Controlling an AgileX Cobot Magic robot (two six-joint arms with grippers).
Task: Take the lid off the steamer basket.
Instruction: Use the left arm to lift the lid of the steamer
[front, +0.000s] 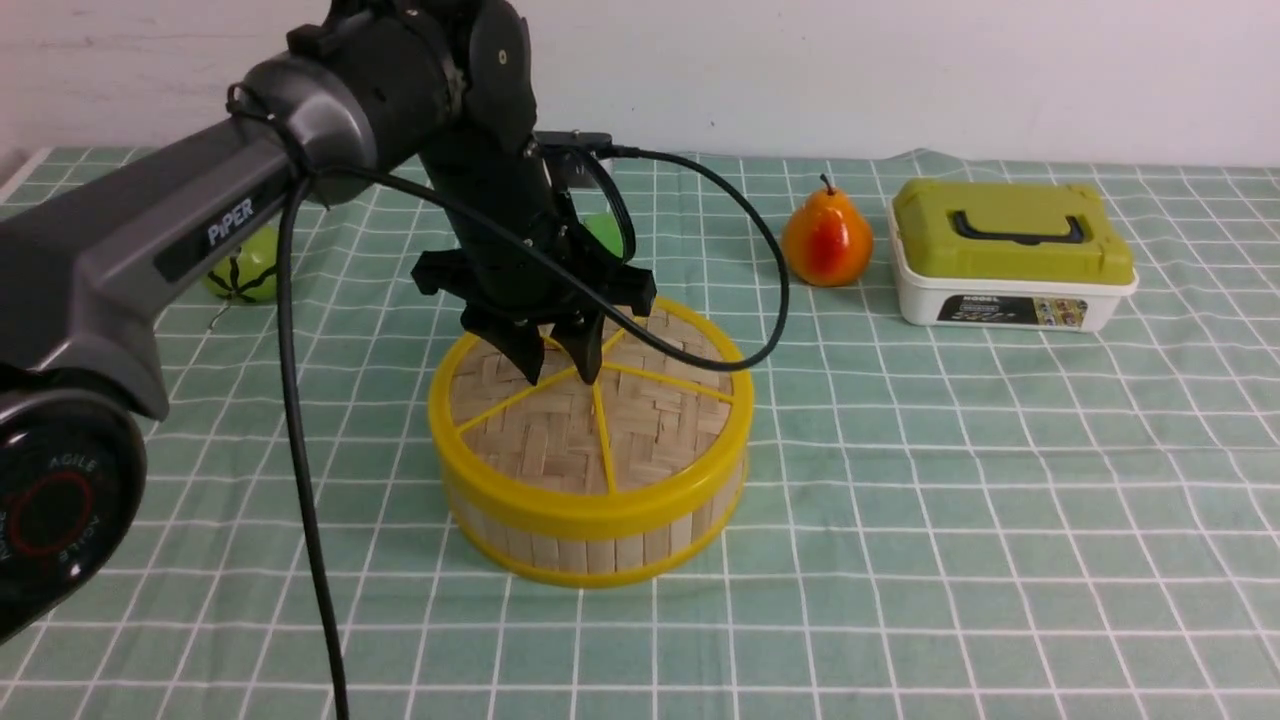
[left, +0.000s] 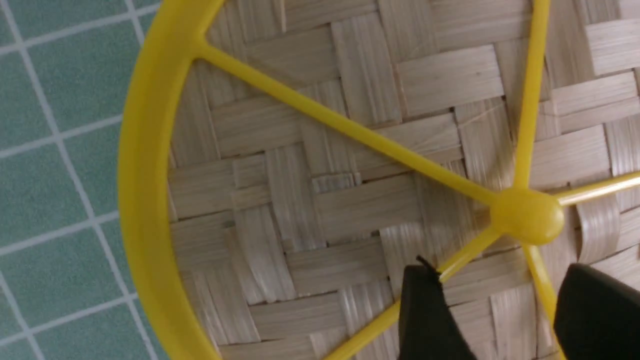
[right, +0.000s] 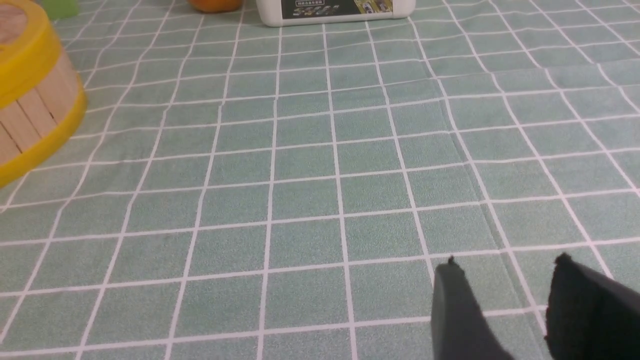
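Currently the left gripper (front: 560, 375), jaws apart, is poised over the lid (front: 640, 430) seated on the steamer basket (front: 600, 548) — closing off-centre could miss the knob (left: 527, 216) or drag the steamer basket along.

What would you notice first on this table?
The bright yellow steamer basket sits mid-table on the green checked cloth, its woven lid still on. The left arm's black tool hangs open over the lid's centre. Far right, an orange-red pear stands beside a white box.
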